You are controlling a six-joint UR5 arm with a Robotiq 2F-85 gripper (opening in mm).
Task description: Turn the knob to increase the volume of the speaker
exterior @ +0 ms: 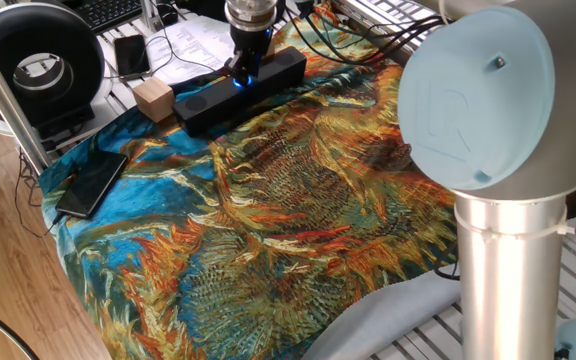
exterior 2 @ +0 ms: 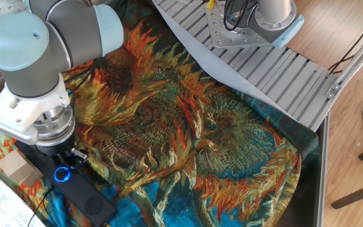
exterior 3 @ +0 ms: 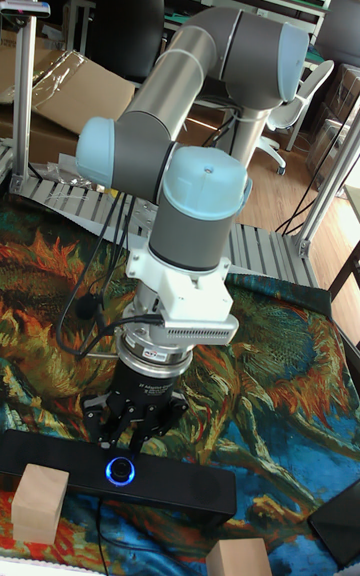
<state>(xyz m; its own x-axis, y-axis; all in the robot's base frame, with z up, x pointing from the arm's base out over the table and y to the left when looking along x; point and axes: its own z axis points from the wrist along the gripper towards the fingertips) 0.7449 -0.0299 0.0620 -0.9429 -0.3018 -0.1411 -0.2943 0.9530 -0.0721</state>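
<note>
The speaker [exterior: 230, 92] is a long black bar with tan wooden blocks beside it, lying at the back edge of the sunflower cloth. It also shows as the speaker [exterior 2: 74, 189] and the speaker [exterior 3: 190, 496]. Its knob [exterior 3: 121, 469] glows with a blue ring; the same knob [exterior 2: 62, 174] shows uncovered on the bar's top, and as a blue glow at the knob [exterior: 244, 82]. My gripper [exterior 3: 133, 436] points straight down, just above and slightly behind the knob, its black fingers spread and holding nothing. It also shows as the gripper [exterior 2: 67, 159] and the gripper [exterior: 247, 66].
A flat black phone [exterior: 91, 182] lies on the cloth's left edge. A big black ring-shaped device [exterior: 43, 60] stands at the back left, with cables, papers and a keyboard behind the speaker. The robot's base [exterior 2: 251, 25] sits on a metal plate opposite.
</note>
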